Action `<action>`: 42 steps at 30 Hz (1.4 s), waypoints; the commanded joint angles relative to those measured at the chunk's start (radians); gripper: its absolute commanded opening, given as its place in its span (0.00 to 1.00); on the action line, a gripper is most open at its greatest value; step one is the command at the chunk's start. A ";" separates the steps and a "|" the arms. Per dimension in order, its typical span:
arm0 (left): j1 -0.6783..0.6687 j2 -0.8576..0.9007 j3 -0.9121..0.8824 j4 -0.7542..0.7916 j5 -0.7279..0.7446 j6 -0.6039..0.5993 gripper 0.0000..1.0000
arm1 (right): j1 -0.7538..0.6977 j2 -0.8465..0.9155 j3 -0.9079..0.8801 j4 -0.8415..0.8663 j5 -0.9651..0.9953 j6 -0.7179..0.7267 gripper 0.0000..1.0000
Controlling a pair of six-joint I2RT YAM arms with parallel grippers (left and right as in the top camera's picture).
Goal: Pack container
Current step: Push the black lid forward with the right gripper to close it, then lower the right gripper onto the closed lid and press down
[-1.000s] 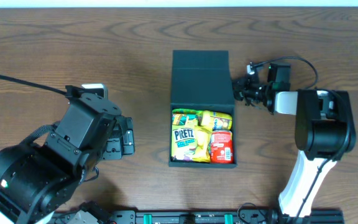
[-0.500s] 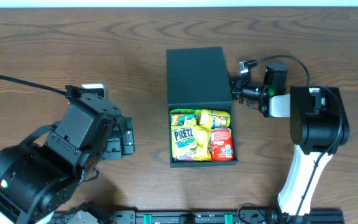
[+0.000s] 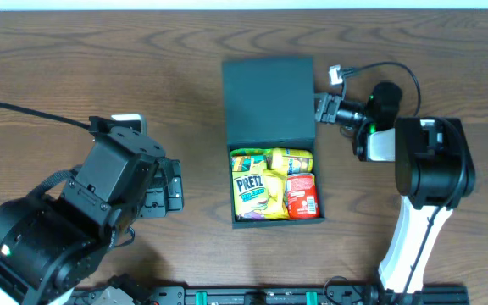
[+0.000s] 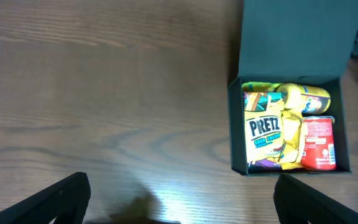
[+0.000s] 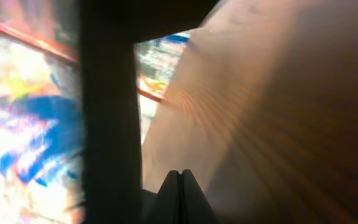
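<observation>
overhead view of a wooden tabletop (image 3: 100, 68). a dark square container (image 3: 268, 102) sits at the centre of the frame, its hinged lid raised toward the top edge, so the contents show: a yellow pretz packet (image 3: 251, 188), a second yellow packet (image 3: 293, 159) and a red can (image 3: 302, 195), packed tight. the right pincer (image 3: 322, 108), fingers pressed together, meets the lid's right edge at upper right, likely serving as a blunt tip to nudge the flap shut. the left pincer (image 3: 174, 186) waits at lower left, fingers spread wide and holding nothing, well apart from the container.
</observation>
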 commanded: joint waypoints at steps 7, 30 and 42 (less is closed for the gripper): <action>0.001 0.000 0.010 0.000 0.003 0.010 0.95 | 0.004 -0.083 0.002 0.083 -0.099 0.139 0.01; 0.001 0.000 0.010 0.000 0.003 0.010 0.95 | 0.112 -0.649 -0.003 0.041 -0.252 0.160 0.02; 0.001 0.000 0.010 0.000 0.003 0.010 0.95 | 0.167 -0.792 -0.003 -0.235 -0.251 -0.114 0.02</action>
